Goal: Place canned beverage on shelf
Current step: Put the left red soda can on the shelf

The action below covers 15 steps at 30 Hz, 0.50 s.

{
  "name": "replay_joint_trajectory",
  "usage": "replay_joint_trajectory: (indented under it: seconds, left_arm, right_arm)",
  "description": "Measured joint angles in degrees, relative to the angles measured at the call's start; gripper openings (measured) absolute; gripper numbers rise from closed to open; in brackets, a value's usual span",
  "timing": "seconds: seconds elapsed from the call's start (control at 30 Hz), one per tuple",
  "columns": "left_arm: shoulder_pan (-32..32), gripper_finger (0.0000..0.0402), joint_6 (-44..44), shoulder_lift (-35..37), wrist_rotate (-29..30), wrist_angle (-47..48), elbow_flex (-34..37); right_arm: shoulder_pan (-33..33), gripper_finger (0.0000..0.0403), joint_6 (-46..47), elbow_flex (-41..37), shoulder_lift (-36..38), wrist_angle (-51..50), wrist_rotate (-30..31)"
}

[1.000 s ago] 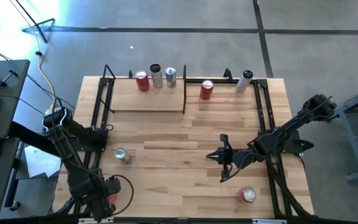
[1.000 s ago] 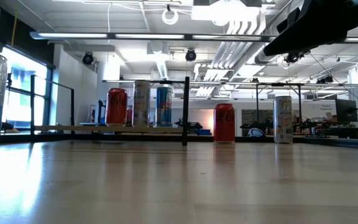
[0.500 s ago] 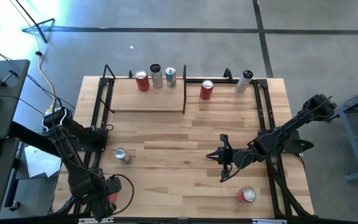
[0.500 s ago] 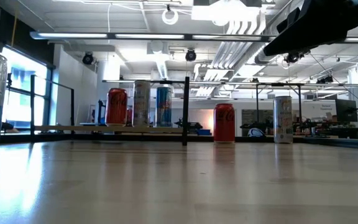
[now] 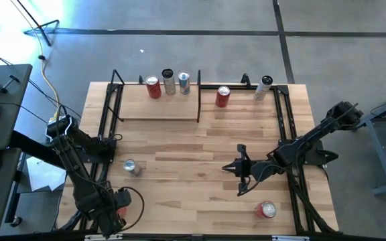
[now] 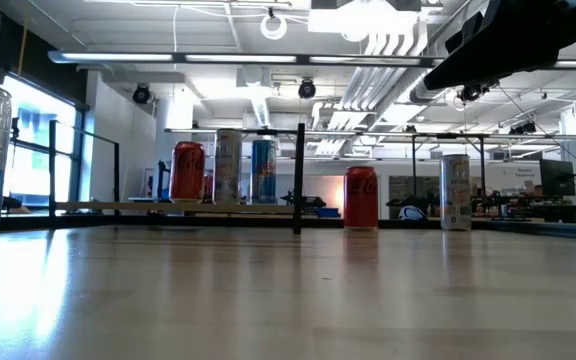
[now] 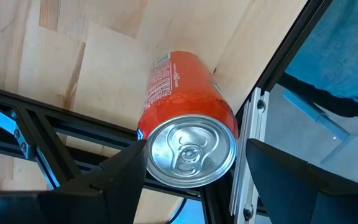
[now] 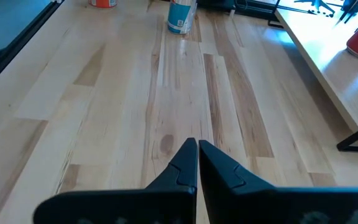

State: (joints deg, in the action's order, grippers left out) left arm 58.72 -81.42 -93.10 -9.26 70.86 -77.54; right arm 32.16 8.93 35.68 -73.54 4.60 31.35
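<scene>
The pale wood shelf [image 5: 159,107] stands at the table's far left-middle, its upright end panel [image 5: 199,97] on its right side. A red can [image 5: 153,87], a silver can [image 5: 168,82] and a blue-silver can [image 5: 183,82] stand upright on it. My left gripper [image 5: 116,204] is at the near left corner, part open above an orange can [image 7: 185,93]. My right gripper [image 5: 225,167] is shut and empty over the table's middle right; its closed fingers also show in the right wrist view [image 8: 197,149]. My left gripper holds nothing; the orange can stands on the table below its two open fingers. The can points away along the fingers, its lid toward the wrist.
A red can [image 5: 222,96] and a white can [image 5: 264,87] stand right of the shelf at the far edge. A silver-blue can [image 5: 131,167] stands at the left middle and a red can [image 5: 267,210] near the right front. Black frame rails [image 5: 290,134] run along both table sides.
</scene>
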Motion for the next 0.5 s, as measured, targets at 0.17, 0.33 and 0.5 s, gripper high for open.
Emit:
replay_joint_trajectory:
  seconds: [0.17, 0.33, 0.5]
  left_arm:
    - [0.27, 0.0263, -0.49, 0.0, -0.14, 0.01, 0.0]
    - [0.66, 0.0263, -1.45, 0.18, -1.68, -0.85, 1.41]
    - [0.76, 0.0263, 0.15, 0.22, -5.53, -0.1, 4.45]
  right_arm:
    - [0.0, 0.0, 0.0, 0.01, 0.0, 0.0, 0.02]
    - [0.0, 0.0, 0.0, 0.02, 0.0, 0.01, 0.02]
    - [0.0, 0.0, 0.0, 0.02, -0.02, 0.12, 0.02]
